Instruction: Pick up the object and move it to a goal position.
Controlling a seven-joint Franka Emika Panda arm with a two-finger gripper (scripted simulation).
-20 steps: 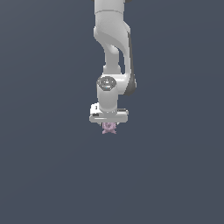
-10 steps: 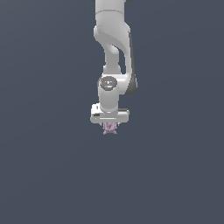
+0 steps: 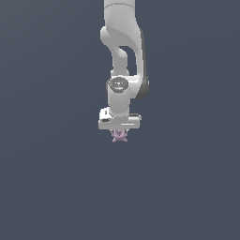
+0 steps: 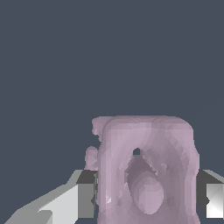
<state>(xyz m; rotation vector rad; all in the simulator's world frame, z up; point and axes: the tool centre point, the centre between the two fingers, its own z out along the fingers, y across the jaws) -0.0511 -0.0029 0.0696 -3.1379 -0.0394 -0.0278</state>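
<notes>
Exterior view: the white arm (image 3: 123, 51) reaches straight down against plain slate grey, its gripper (image 3: 119, 131) clamped on the pink-lilac object (image 3: 119, 135), which pokes out just below the hand.

Wrist view: the object (image 4: 146, 170) fills the gap, both fingers (image 4: 86, 194) pressed against its sides.

The arm (image 3: 123, 56) is showing a smooth, glossy white shell like moulded plastic. The object (image 4: 146, 170) is looking matt, pale pink-lilac and lumpy, with a soft, uneven surface. The jaws are appearing flat, grey-white and smooth beside it.
</notes>
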